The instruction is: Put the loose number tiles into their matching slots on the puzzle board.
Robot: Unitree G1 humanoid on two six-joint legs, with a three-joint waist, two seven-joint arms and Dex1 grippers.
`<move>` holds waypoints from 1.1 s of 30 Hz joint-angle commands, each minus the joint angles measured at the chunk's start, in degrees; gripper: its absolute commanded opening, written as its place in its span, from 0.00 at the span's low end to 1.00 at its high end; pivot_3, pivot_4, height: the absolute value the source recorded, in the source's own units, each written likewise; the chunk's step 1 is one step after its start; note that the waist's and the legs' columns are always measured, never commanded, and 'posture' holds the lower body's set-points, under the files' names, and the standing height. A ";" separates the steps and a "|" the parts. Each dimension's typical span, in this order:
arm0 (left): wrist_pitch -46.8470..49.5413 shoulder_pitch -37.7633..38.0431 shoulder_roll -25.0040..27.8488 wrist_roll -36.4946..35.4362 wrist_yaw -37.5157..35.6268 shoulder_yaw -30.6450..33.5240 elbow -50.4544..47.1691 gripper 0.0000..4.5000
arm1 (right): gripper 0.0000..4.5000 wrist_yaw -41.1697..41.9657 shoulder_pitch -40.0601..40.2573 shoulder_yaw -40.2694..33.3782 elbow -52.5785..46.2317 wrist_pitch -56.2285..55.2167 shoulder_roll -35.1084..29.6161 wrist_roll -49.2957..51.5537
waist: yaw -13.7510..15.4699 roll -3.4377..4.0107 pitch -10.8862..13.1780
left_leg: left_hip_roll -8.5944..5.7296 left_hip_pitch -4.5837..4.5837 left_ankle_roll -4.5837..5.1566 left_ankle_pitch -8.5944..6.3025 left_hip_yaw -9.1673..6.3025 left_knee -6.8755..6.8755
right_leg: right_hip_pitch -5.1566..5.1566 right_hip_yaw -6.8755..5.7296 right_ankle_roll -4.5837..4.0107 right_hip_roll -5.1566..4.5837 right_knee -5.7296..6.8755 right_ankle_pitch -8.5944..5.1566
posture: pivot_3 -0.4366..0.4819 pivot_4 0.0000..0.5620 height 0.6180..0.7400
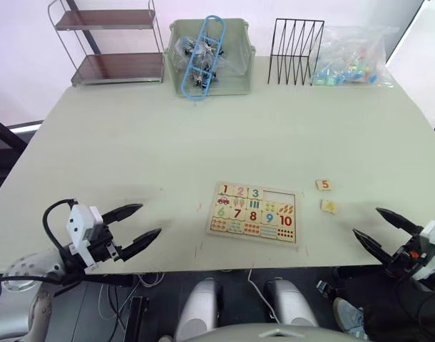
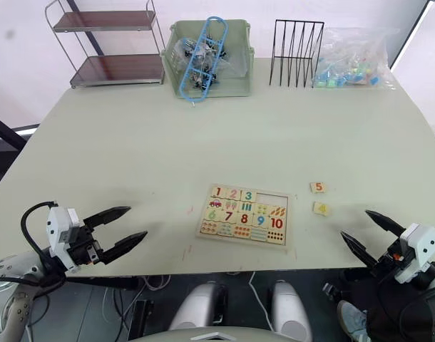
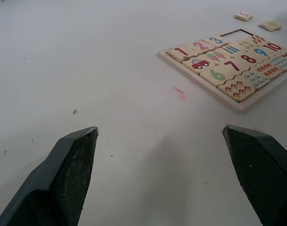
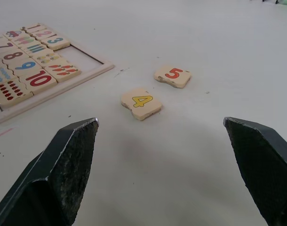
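On the table: flat pale-wood puzzle board (image 1: 254, 213) holds 1–3 and 6–10; two slots empty.
Loose tiles: small square wooden 4 (image 4: 141, 103) and 5 (image 4: 172, 76), just right of board.
Handling: likely light, stiff, thin; pinch opposite edges.
Grippers: left gripper (image 1: 137, 229) and right gripper (image 1: 381, 230) spread wide, holding nothing.

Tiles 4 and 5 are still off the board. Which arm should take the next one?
Right. Tile 4 and tile 5 lie on the table just ahead of the open right claw; the left claw is off to the left of the puzzle board.
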 commanded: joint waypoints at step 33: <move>-8.03 -15.34 5.40 1.22 -17.04 -5.71 11.18 1.00 | 0.99 4.59 -6.39 2.74 2.03 -1.07 -6.37 -1.15 | 0.00 0.00 0.00 | -0.02 0.01 0.00 0.00 0.05 0.01 | 0.00 0.01 0.21 0.03 0.01 0.12 | 0.48 0.27 1.00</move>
